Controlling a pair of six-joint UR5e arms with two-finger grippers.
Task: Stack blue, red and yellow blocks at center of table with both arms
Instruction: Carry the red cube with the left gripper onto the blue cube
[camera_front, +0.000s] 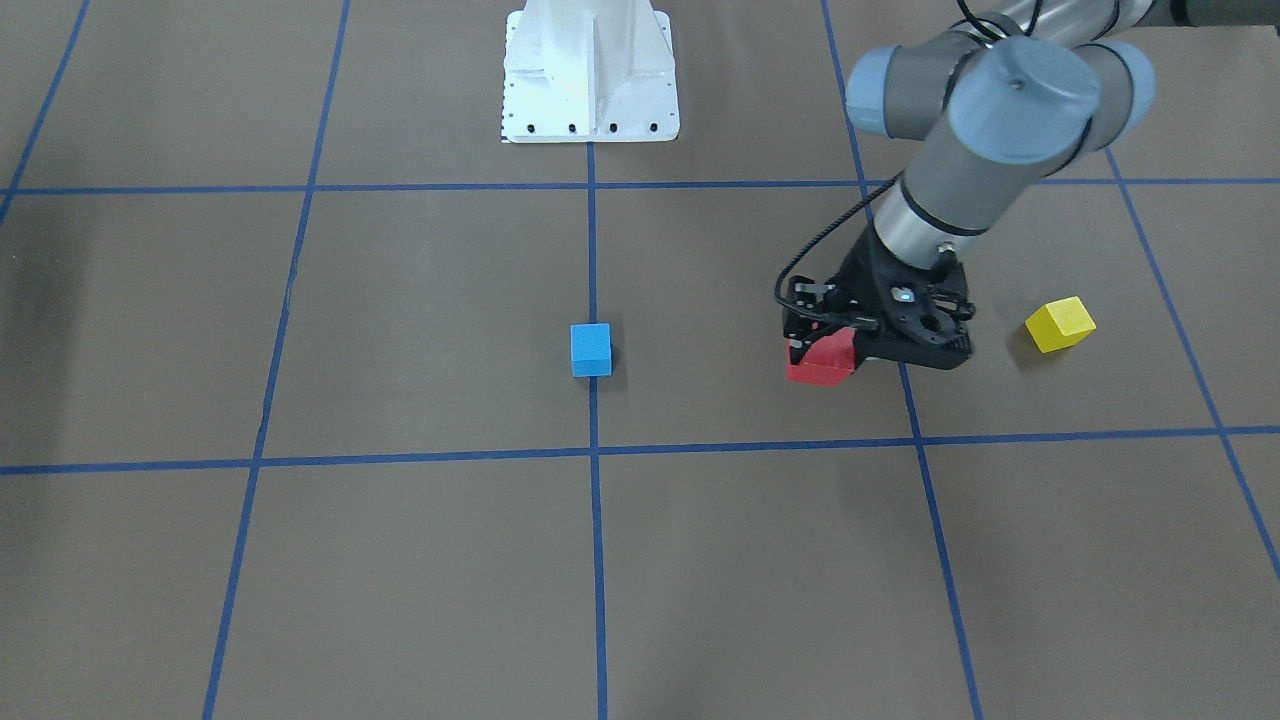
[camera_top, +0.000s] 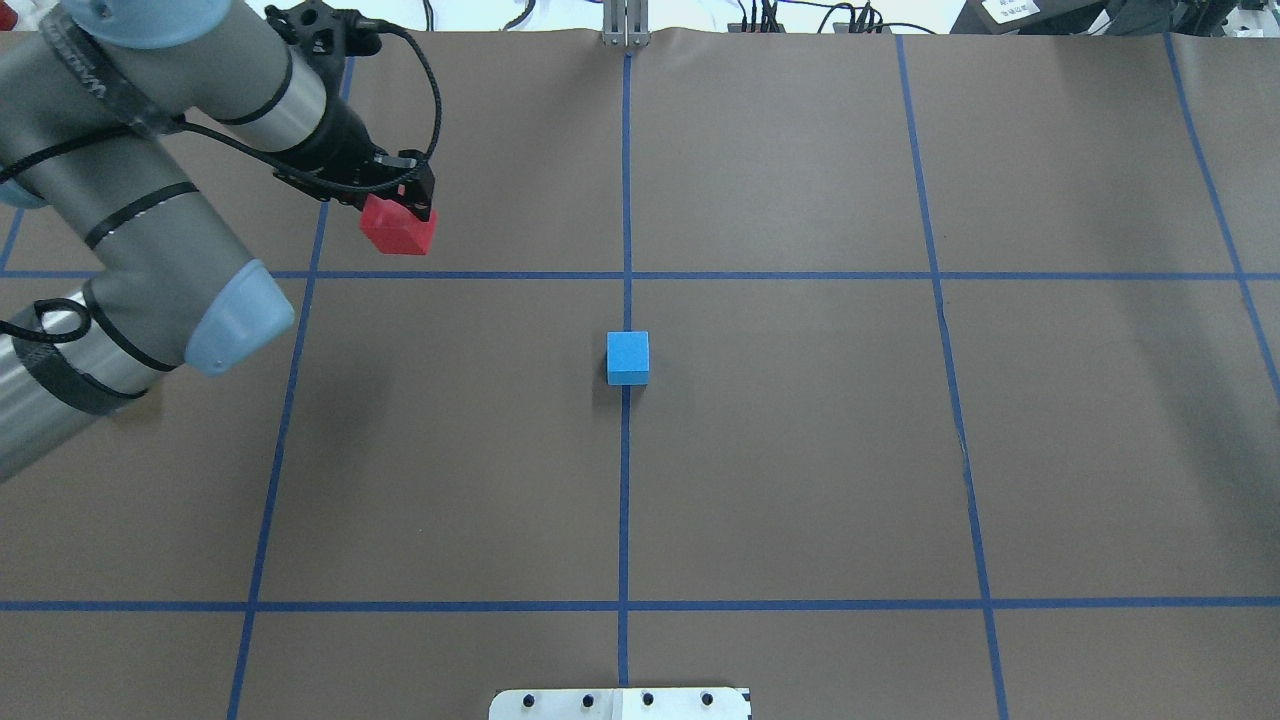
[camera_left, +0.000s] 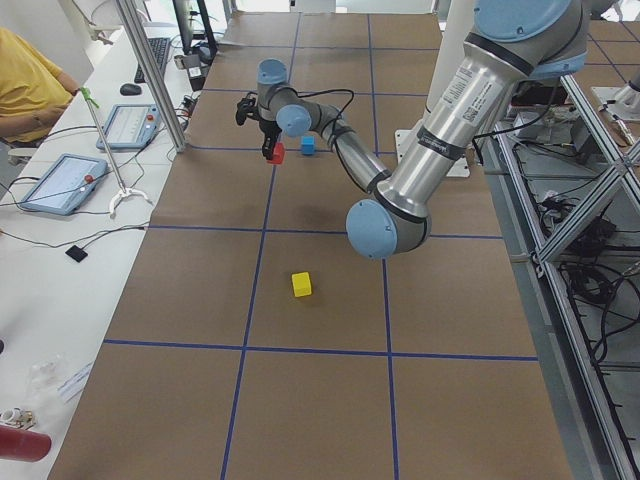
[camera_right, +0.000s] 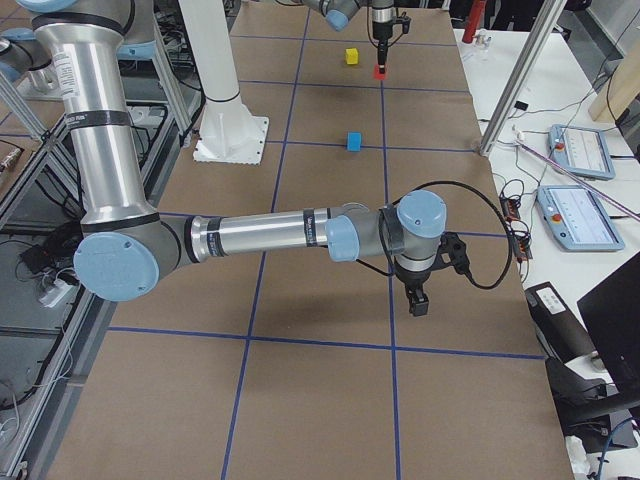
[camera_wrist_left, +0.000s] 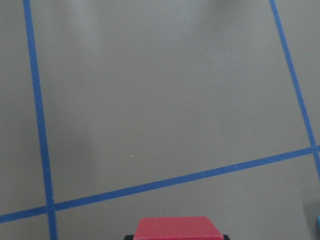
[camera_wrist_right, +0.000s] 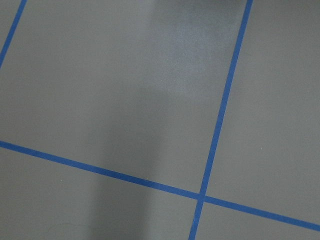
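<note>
My left gripper (camera_front: 830, 350) is shut on the red block (camera_front: 822, 360), which hangs well above the table, on the robot's left and far side (camera_top: 397, 228). The block's top edge shows at the bottom of the left wrist view (camera_wrist_left: 177, 228). The blue block (camera_top: 627, 357) sits on the centre tape line, free. The yellow block (camera_front: 1060, 324) lies on the table beyond the left gripper; my arm hides it in the overhead view. My right gripper (camera_right: 418, 300) shows only in the exterior right view, over bare table, so I cannot tell its state.
The white robot base (camera_front: 590, 75) stands at the table's near edge. Blue tape lines (camera_top: 625, 500) form a grid on the brown table. Operator tablets (camera_left: 65, 180) and a person are beside the table's far side.
</note>
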